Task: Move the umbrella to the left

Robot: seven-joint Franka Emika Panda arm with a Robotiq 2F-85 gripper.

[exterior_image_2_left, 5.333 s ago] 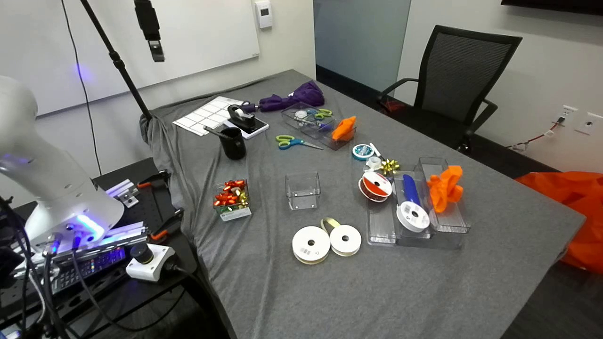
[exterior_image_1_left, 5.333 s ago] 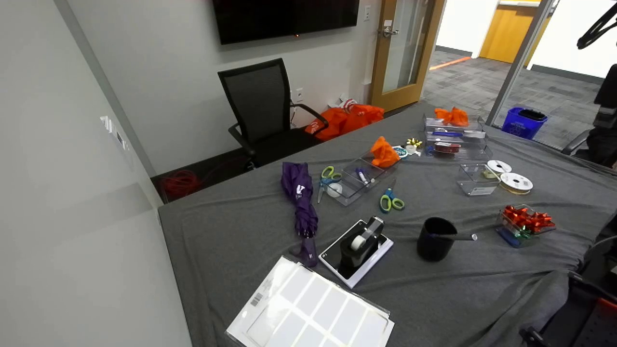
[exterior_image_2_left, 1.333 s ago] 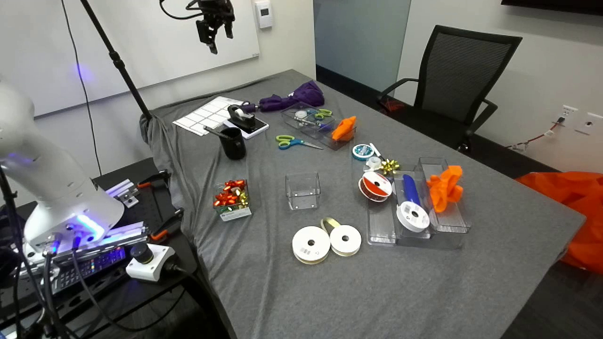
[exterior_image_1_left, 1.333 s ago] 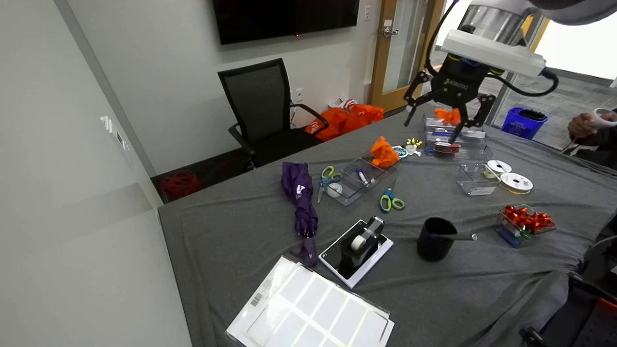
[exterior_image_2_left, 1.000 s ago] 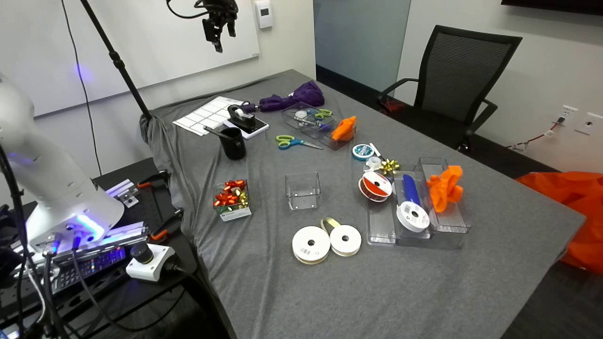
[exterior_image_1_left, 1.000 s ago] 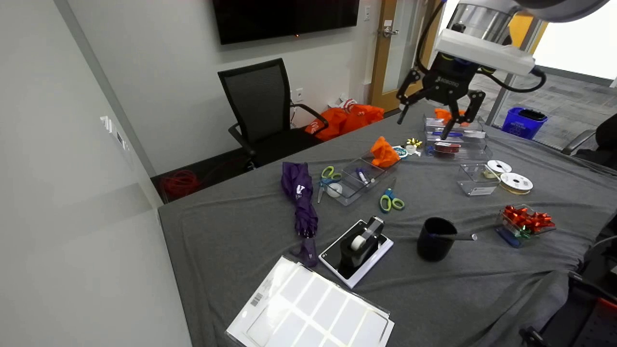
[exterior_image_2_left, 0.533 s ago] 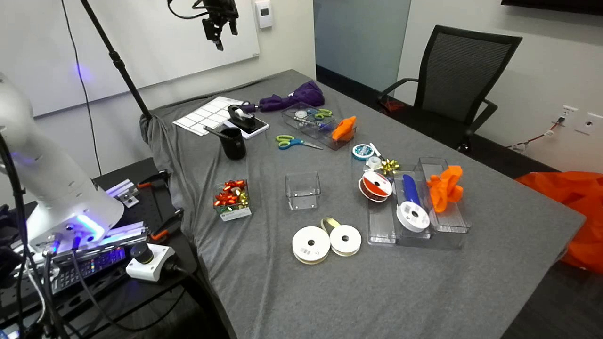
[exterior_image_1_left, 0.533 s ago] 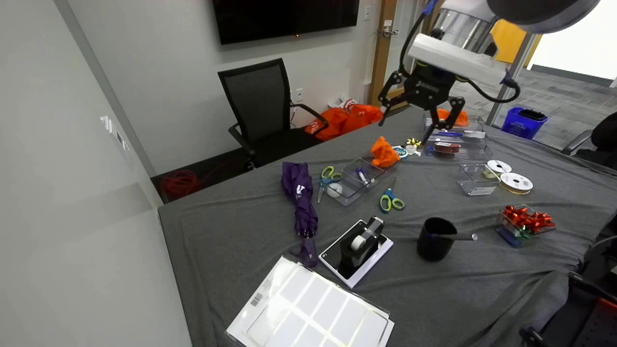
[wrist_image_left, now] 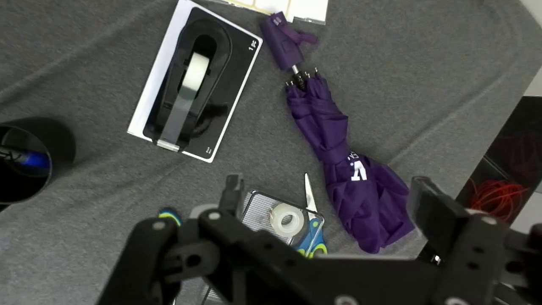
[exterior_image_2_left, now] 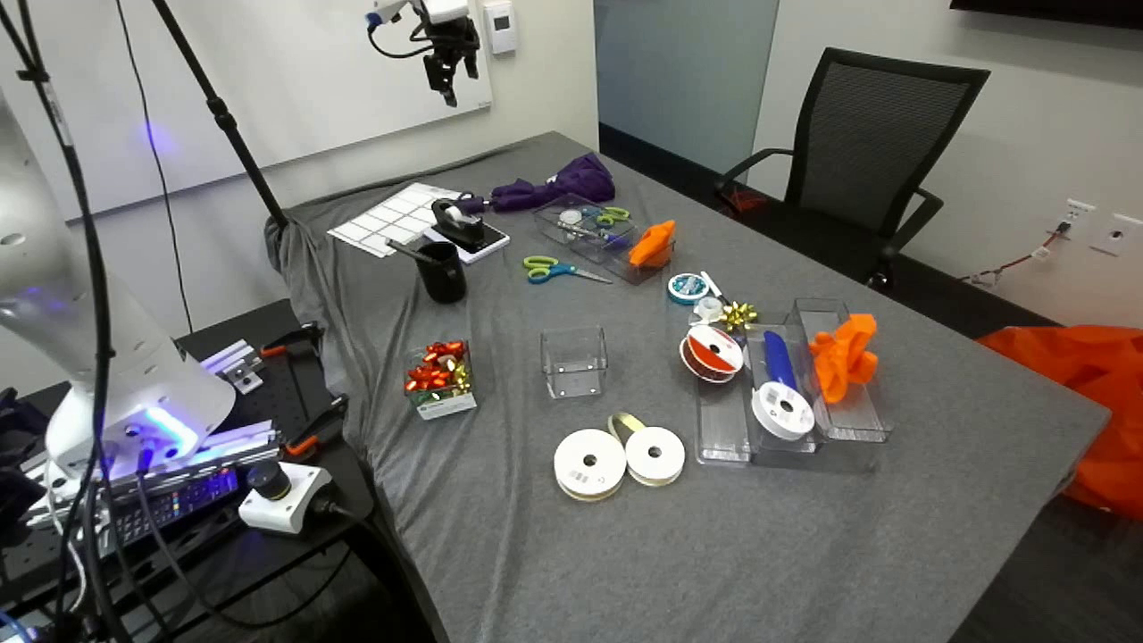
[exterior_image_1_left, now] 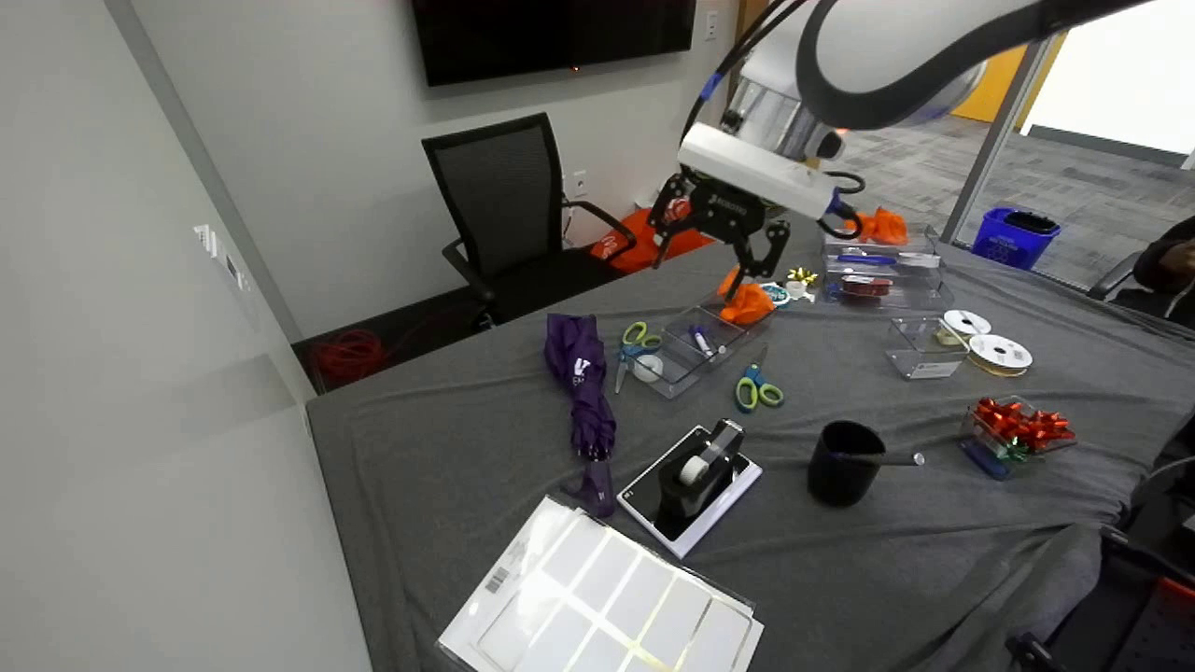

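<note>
The folded purple umbrella (exterior_image_1_left: 590,411) lies on the grey cloth, its dark handle touching or close to the white sheet. It also shows at the far end of the table in an exterior view (exterior_image_2_left: 558,187). My gripper (exterior_image_1_left: 694,280) is open and empty, high above the table. It also hangs in the air in an exterior view (exterior_image_2_left: 462,89). In the wrist view the umbrella (wrist_image_left: 328,131) lies below, its wide fabric end between the spread fingers (wrist_image_left: 327,186) in the picture, its handle toward the top. Nothing touches it from the gripper.
A clear tray (exterior_image_1_left: 674,381) with scissors (exterior_image_1_left: 640,343) and a tape roll stands close beside the umbrella. A tape dispenser (exterior_image_1_left: 691,490) on a black-and-white pack lies near the handle. White sheets (exterior_image_1_left: 607,597), a black cup (exterior_image_1_left: 845,467) and an orange bundle (exterior_image_1_left: 747,306) lie around.
The arm has come into view. In an exterior view my gripper has moved left and lower, nearer the umbrella, with its fingers staying open. The umbrella has not moved.
</note>
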